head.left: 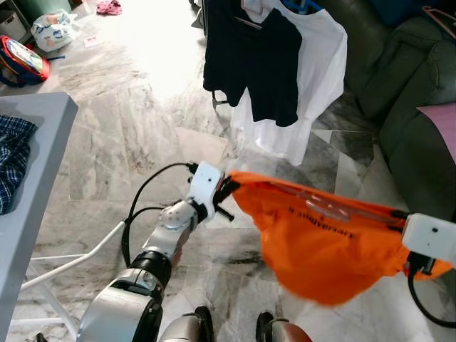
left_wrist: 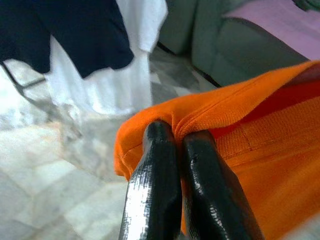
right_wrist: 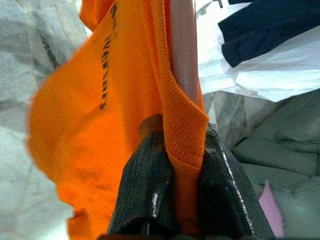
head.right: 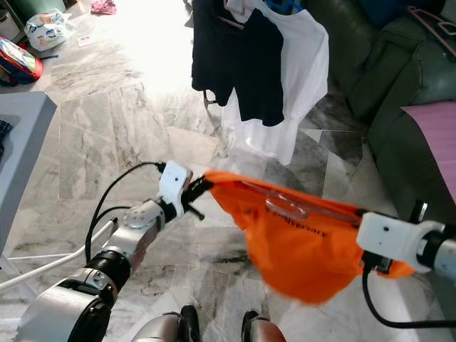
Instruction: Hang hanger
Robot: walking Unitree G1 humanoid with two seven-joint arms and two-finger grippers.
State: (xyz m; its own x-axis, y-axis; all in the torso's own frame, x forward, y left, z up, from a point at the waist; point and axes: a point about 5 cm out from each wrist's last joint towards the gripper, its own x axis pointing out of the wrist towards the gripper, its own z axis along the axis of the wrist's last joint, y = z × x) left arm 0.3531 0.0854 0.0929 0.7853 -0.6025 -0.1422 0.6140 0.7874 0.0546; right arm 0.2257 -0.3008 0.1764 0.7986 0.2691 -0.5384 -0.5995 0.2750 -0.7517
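Three garments are in sight: one bright orange cotton T-shirt with dark lettering point(head.left: 324, 239), one pair of black shorts and one white T-shirt point(head.left: 317, 78). More than one pinkish hanger point(head.right: 285, 205) shows. Two grippers with black fingers hold cloth: one left gripper point(left_wrist: 175, 135) and one right gripper point(right_wrist: 182, 145). There is one grey table point(head.left: 28, 185), one blue plaid cloth point(head.left: 13, 160), one dark green sofa point(head.left: 413, 100), one pink cushion point(head.left: 442, 125), and two bags on the marble floor point(head.left: 121, 135).
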